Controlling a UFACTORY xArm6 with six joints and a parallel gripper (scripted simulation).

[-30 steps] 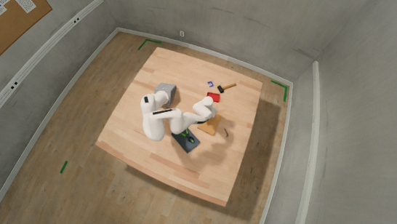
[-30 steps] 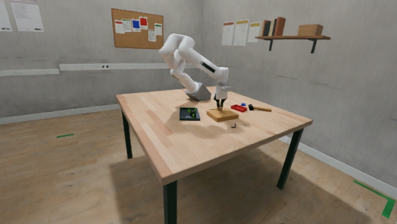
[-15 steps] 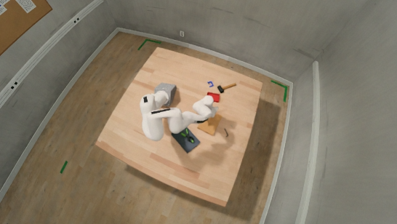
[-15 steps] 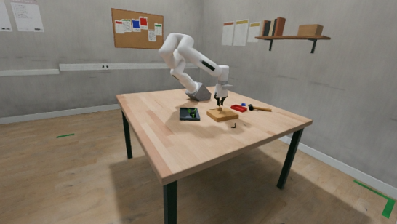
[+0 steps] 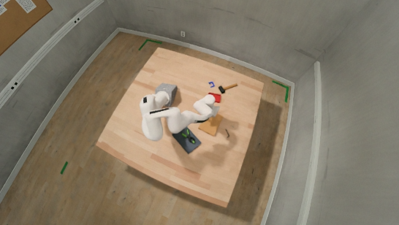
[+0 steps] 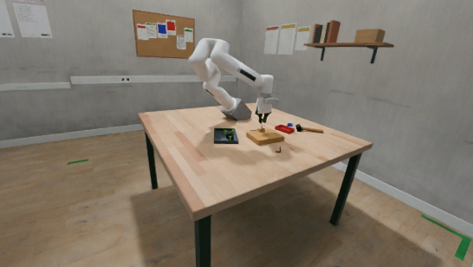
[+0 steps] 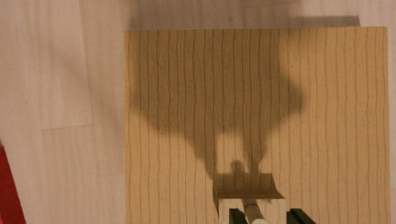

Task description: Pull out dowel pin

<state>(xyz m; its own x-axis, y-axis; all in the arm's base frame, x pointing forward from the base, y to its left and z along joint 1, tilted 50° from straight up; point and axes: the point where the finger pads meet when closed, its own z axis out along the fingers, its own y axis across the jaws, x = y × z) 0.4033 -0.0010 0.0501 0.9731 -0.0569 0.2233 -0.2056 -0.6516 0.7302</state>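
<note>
The tan bench board (image 5: 211,126) (image 6: 270,138) (image 7: 200,100) lies flat on the table. The small wooden block (image 6: 262,129) (image 7: 248,191) stands on it, with its pale dowel pin (image 7: 252,211) sticking up from the top. My gripper (image 6: 262,119) (image 7: 267,218) hangs just above the block with the pin between its fingertips. The fingers stand partly open, wider than the pin. A green spring clamp (image 5: 187,134) (image 6: 229,133) lies on a dark tray (image 5: 193,145) (image 6: 219,139) left of the board. I see no bench stop in any view. The arm hides the block in the overhead view.
A red flat piece (image 5: 215,97) (image 6: 284,128) (image 7: 7,192) lies beyond the board, with a small blue part (image 5: 213,85) and a hammer (image 5: 227,88) (image 6: 308,128) behind it. A small dark tool (image 5: 226,134) (image 6: 278,150) lies in front of the board. The arm's grey base (image 5: 166,90) stands at the back.
</note>
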